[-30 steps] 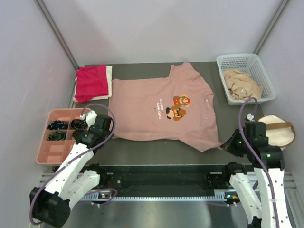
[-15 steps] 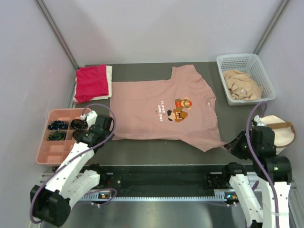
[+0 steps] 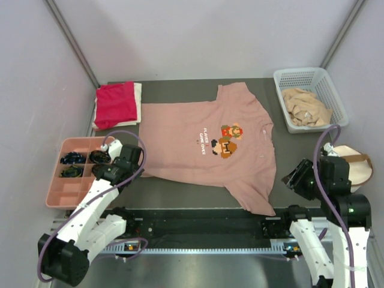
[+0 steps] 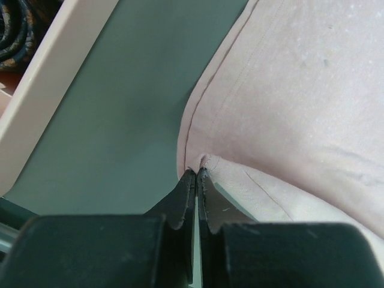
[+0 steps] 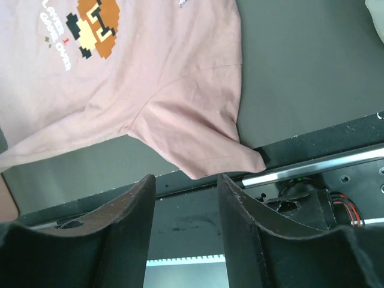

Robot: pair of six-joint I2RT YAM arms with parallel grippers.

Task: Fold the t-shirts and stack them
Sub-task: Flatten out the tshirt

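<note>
The dusty-pink t-shirt (image 3: 198,141) lies spread print-up in the middle of the table. My left gripper (image 3: 141,170) is shut on its near-left hem corner, where the cloth (image 4: 288,90) bunches at the closed fingertips (image 4: 191,180). My right gripper (image 5: 183,180) stands open and empty, just right of the shirt's sleeve (image 5: 198,138). That sleeve droops over the table's near edge. In the top view the right gripper (image 3: 292,180) is right of the sleeve. A folded red t-shirt (image 3: 115,103) rests on a white one (image 3: 138,99) at the back left. A crumpled tan t-shirt (image 3: 307,105) lies in the basket.
A white mesh basket (image 3: 282,81) stands at the back right. A pink compartment tray (image 3: 66,195) with dark items sits at the left edge, close to my left arm. A round cream bag (image 3: 351,165) lies beside my right arm. A black rail (image 3: 204,225) runs along the near edge.
My right gripper opened, let go of the sleeve and drew back to the right. The sleeve dropped toward the near edge. The left gripper stayed put.
</note>
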